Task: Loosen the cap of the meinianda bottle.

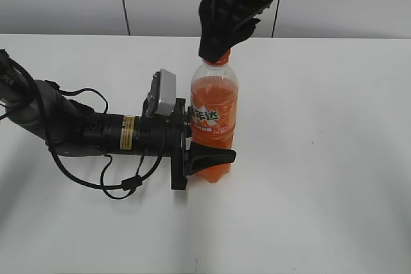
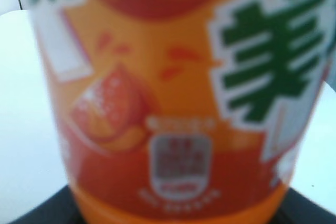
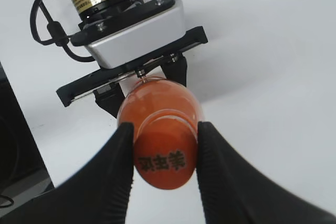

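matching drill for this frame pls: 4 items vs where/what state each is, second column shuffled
Items:
1. cap
2. meinianda bottle
3. left claw
4. right claw

States:
A. comes in from the side, clamped around the bottle's lower body
B. upright on the white table, nearly full of orange drink
C. comes down from above, fingers on either side of the cap
D. orange, printed on top, pinched between two black fingers

Pairs: 1-D, 2-B, 3-A, 4-C

Upright meinianda bottle [image 1: 214, 117] of orange drink on white table, orange cap [image 3: 164, 160] on top
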Motion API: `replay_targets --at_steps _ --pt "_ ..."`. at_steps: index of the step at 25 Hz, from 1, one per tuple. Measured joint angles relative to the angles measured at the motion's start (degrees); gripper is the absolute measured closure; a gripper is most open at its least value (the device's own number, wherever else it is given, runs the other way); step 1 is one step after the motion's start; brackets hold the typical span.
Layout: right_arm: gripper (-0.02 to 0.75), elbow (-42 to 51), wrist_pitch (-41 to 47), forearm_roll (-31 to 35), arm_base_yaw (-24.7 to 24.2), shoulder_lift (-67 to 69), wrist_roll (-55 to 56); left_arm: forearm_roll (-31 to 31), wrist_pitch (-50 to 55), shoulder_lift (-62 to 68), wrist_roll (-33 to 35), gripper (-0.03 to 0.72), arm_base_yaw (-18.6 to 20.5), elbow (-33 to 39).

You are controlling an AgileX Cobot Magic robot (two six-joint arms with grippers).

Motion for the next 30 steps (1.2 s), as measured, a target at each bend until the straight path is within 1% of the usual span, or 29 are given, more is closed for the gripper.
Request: replay_targets --at_steps 19,27,30 --pt "0.466 -0.2 0.5 0.1 0.0 0.0 -29.9 0.0 0.0 0.0 -0.1 0.297 0.0 0.0" --pt "0.466 -0.2 0.6 0.0 0.1 0.0 -39.2 0.0 0.3 0.0 -0.2 0.297 0.0 0.0" --pt "0.466 -0.2 0.8 -2.1 1.1 -0.1 -40.7 0.0 0.4 0.0 -0.3 0.297 0.0 0.0"
